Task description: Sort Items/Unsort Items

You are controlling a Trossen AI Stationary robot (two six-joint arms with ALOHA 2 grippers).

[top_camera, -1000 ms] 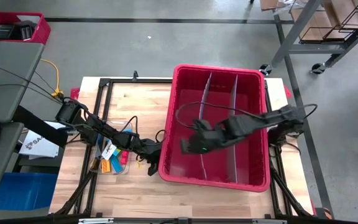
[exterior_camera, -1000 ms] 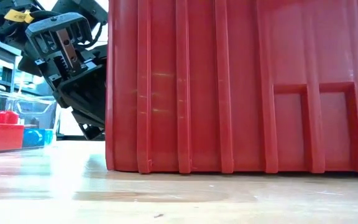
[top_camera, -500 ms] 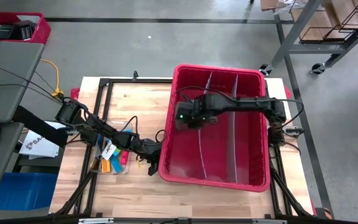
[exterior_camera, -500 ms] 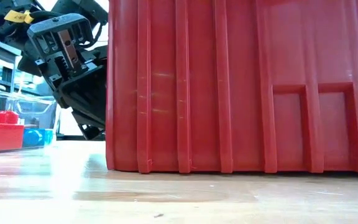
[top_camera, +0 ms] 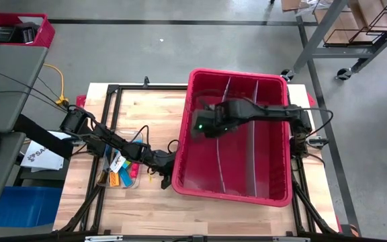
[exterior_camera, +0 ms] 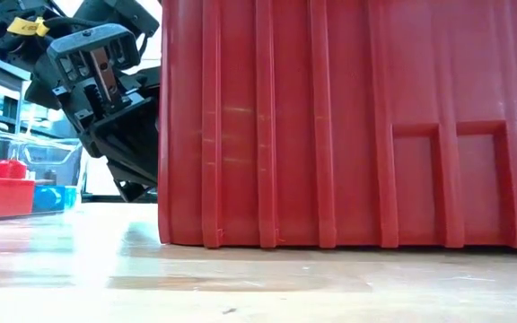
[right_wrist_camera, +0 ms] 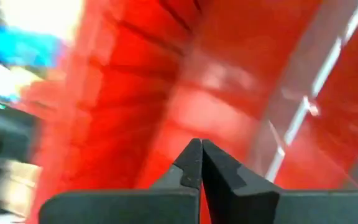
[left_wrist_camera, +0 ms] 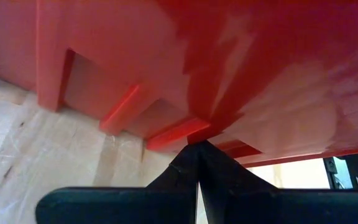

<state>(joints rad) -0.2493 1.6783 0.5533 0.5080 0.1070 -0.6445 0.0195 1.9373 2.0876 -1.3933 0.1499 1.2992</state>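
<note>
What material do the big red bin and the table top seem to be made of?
The red bin looks like moulded plastic with a slightly glossy finish: its outer wall has ribs and recessed panels, and light reflects softly on it. The table top seems to be pale wood, probably butcher-block, since narrow planks and grain lines show.

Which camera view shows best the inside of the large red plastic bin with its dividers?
The high view: it looks straight down into the large red plastic bin, showing its dividers and the right gripper inside. The low view shows only the bin's ribbed outer wall, the left wrist view its outer lower edge, and the right wrist view a blurred inner wall.
</note>
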